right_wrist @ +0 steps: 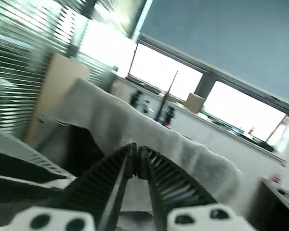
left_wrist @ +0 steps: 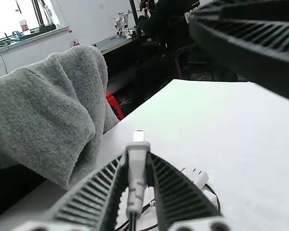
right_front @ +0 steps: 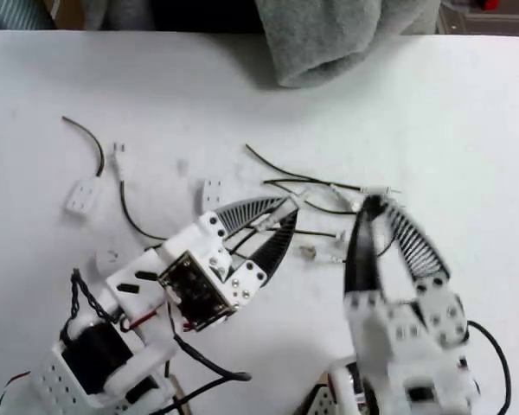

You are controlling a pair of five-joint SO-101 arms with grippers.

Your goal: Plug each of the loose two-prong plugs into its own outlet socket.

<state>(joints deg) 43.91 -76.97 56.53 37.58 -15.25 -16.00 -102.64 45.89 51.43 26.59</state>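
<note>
Since our left gripper (left_wrist: 137, 166) is clamped on a plug (left_wrist: 137, 149) that lies along the fingers with its prongs past the tips, we judge this arm nearer the socket (right_front: 210, 195). In the high view the socket sits just left of those tips. Our right gripper (right_front: 372, 207) has its tips together high above the cords (right_front: 285, 177).

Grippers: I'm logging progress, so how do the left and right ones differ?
The left gripper is shut on a white plug, prongs poking past its tips; the right gripper has its fingers closed tip to tip. In the high view the left one points sideways across the table, while the right one points toward its far edge. Both have black ribbed fingers.
</note>
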